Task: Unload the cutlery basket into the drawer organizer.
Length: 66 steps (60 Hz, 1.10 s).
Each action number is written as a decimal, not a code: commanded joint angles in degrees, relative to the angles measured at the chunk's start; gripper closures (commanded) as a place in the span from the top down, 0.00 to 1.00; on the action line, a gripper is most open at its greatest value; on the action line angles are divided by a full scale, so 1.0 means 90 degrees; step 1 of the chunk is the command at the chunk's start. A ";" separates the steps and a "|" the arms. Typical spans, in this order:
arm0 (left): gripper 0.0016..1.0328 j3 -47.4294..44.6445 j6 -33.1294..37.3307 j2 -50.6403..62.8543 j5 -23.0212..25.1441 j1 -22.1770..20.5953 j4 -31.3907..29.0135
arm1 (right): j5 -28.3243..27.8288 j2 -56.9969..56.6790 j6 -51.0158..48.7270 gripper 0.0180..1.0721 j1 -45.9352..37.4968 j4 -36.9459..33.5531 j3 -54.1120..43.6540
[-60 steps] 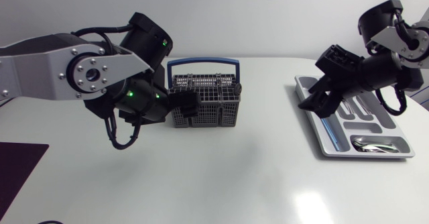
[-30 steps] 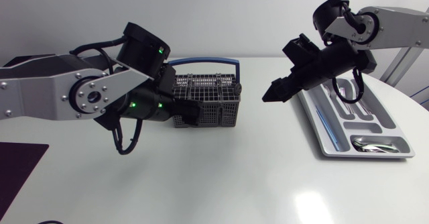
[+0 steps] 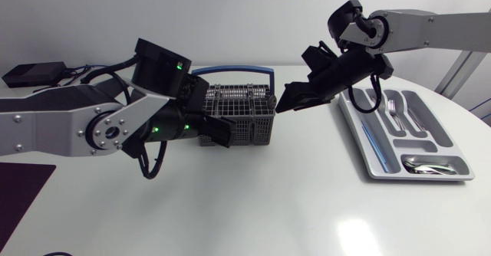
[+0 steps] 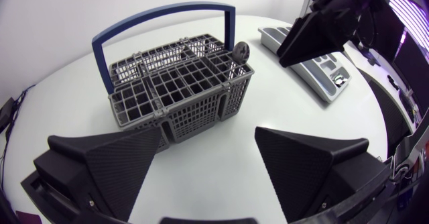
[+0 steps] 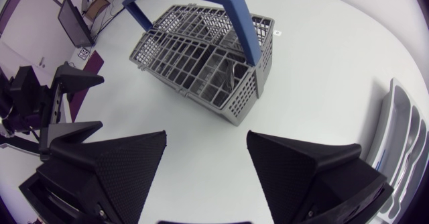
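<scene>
The grey wire cutlery basket (image 3: 236,116) with a blue handle (image 3: 232,72) stands upright mid-table. Cutlery shows in its right-hand compartment (image 5: 231,73), and a round utensil end (image 4: 239,51) sticks up at that corner. My left gripper (image 3: 221,130) hangs open at the basket's front-left side, and the basket (image 4: 181,90) lies ahead of its fingers (image 4: 208,143). My right gripper (image 3: 288,103) is open just right of the basket, with nothing between its fingers (image 5: 206,143). The grey drawer organizer (image 3: 367,145) lies at the right and holds forks (image 3: 394,110) and a spoon (image 3: 426,165).
A dark purple mat (image 3: 21,188) lies at the front-left edge of the table. Bare white tabletop (image 3: 268,202) spreads in front of the basket and between it and the organizer. The right arm's grey link (image 3: 430,26) spans above the organizer's far end.
My right arm has swung left from over the organizer to beside the basket, and its fingers have spread wider. The left gripper has edged right along the basket's front.
</scene>
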 commanded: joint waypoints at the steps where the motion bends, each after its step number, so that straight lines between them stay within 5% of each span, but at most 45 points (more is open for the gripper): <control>1: 0.95 -0.0244 0.0245 0.0057 0.0019 0.0022 0.0257 | 0.0033 0.0198 0.0344 0.83 0.0073 0.0243 0.0136; 27: 0.95 -0.0371 0.0401 0.0526 0.0019 0.0061 0.1389 | 0.0346 0.0598 0.0754 0.69 0.0200 0.1327 0.0194; 66: 0.95 -0.0244 0.0450 0.0985 0.0302 0.0344 0.1722 | 0.0336 0.1009 0.0851 0.23 0.0278 0.2108 0.0067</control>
